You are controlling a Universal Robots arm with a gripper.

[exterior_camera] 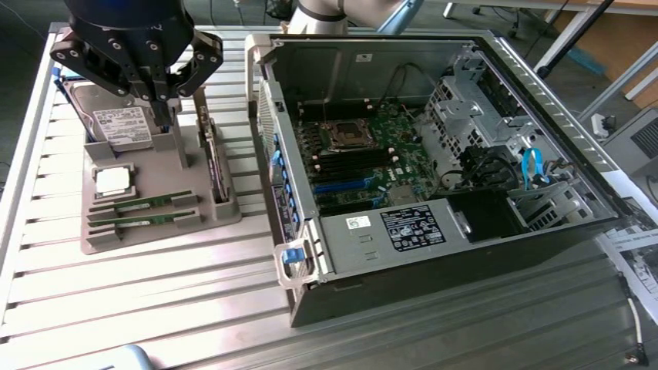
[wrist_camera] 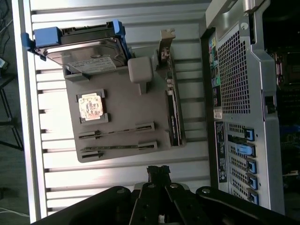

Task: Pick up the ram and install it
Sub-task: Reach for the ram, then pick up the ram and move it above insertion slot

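The ram stands on edge in a slot at one end of the gray holder, with a second stick just beside it, nearest that end's edge. Further up the same holder I see a square processor chip, then a hard drive at the far end. A wider card stands along the side facing the computer case. My gripper hangs above the holder, fingers pressed together and holding nothing, apart from the ram.

The holder lies on a ribbed metal worktop, toward its edge on the exterior view's left, under strong glare. The open case takes the exterior view's right. Past that edge lies a printed sheet, and beyond the far edge stand the legs of other furniture.
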